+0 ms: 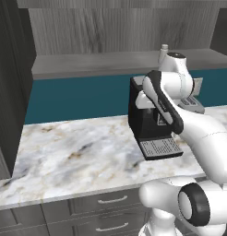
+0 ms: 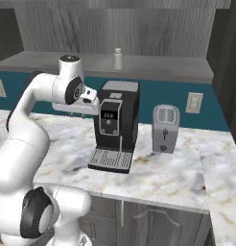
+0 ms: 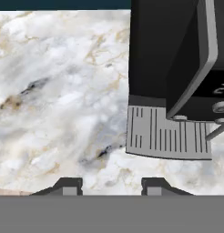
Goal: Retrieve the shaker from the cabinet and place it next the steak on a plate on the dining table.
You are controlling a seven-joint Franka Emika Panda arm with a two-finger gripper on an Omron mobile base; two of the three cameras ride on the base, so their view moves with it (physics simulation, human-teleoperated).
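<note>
The shaker (image 2: 118, 58), a small pale cylinder with a lighter cap, stands upright on the cabinet's grey shelf board (image 2: 163, 68), near its front edge. In the left base view the shaker (image 1: 164, 50) peeks out just behind the arm's top joint, at the right of the shelf board (image 1: 87, 64). My gripper (image 2: 76, 115) hangs well below and left of the shaker, pointing down over the marble counter beside a coffee machine. In the hand view the gripper (image 3: 111, 185) is open, with bare marble between its fingertips (image 3: 70, 184). The steak, plate and dining table are out of view.
A black coffee machine (image 2: 115, 122) with a grey drip tray (image 3: 166, 136) stands on the marble counter (image 1: 74, 152), right under the shaker. A silver toaster (image 2: 165, 129) sits to its right. The cabinet's open dark door hangs over the counter's left; drawers (image 1: 110, 200) run below.
</note>
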